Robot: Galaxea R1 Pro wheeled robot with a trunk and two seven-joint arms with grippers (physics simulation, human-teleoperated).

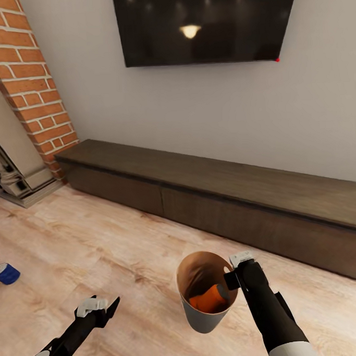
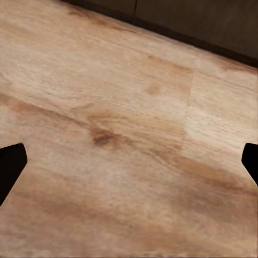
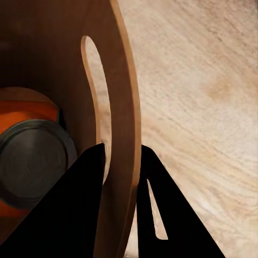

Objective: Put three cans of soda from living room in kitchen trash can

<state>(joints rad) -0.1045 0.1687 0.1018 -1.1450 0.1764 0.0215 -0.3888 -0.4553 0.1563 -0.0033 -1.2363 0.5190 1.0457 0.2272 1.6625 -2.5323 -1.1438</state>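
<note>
My right gripper (image 1: 232, 275) is shut on the rim of the trash can (image 1: 206, 317), a grey tapered bin with a brown inside, held just above the wooden floor. An orange can of soda (image 1: 208, 299) lies inside it. In the right wrist view the fingers (image 3: 80, 204) clamp the bin's wall (image 3: 123, 80), with the orange can (image 3: 32, 156) showing its dark end inside. A dark blue can of soda (image 1: 6, 273) lies on the floor at the far left. My left gripper (image 1: 98, 306) hangs open over bare floor, well right of the blue can; its fingertips (image 2: 11, 161) stand wide apart.
A long, low dark wooden cabinet (image 1: 226, 196) runs along the wall ahead, under a wall-mounted TV (image 1: 201, 23). A brick fireplace column (image 1: 32, 86) stands at the left. Light wooden floor (image 1: 97, 239) stretches between me and the cabinet.
</note>
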